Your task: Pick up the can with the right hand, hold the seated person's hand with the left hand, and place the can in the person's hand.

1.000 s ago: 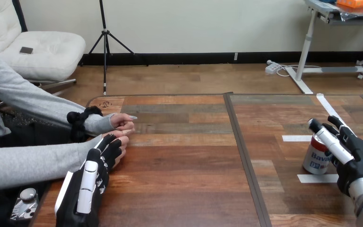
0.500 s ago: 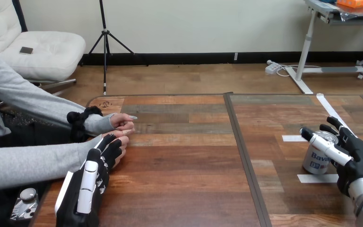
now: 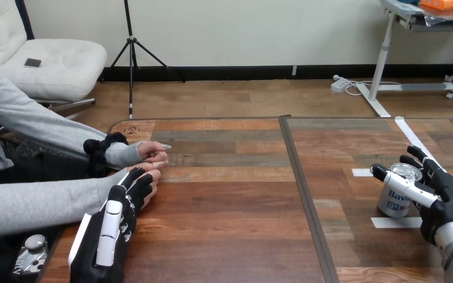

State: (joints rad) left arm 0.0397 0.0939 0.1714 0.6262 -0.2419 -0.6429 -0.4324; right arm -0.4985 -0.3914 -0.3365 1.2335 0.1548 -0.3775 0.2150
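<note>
Right hand (image 3: 448, 203): comes in from the lower right corner, palm turned toward the can (image 3: 394, 200). The thumb (image 3: 398, 180) lies across the can's near side just under the rim. The fingers (image 3: 417, 158) stand open behind and to the right of the can, so the hand is not yet closed round it.

Can: upright, long axis vertical, silver top facing up, printed side toward the table's front edge. Its base sits on the table (image 3: 230, 200).

Position: close to the table's right edge, about midway between the front and back edges. It stands between two strips of white tape (image 3: 394, 222), one just in front of it and one just behind on the left.

Left hand (image 3: 113, 230): at the table's front left corner, white back shell up, reaching toward the back edge. Its far end lies over the person's near hand (image 3: 155, 175) and touches it. The person's fingertips show just beyond. Grip on that hand: cannot tell.

The person's far hand (image 3: 151, 151) is held up just behind, loosely curled, apart from the robot's left hand. Both are well apart from the can, across the dark seam (image 3: 304, 194) that runs front to back.
</note>
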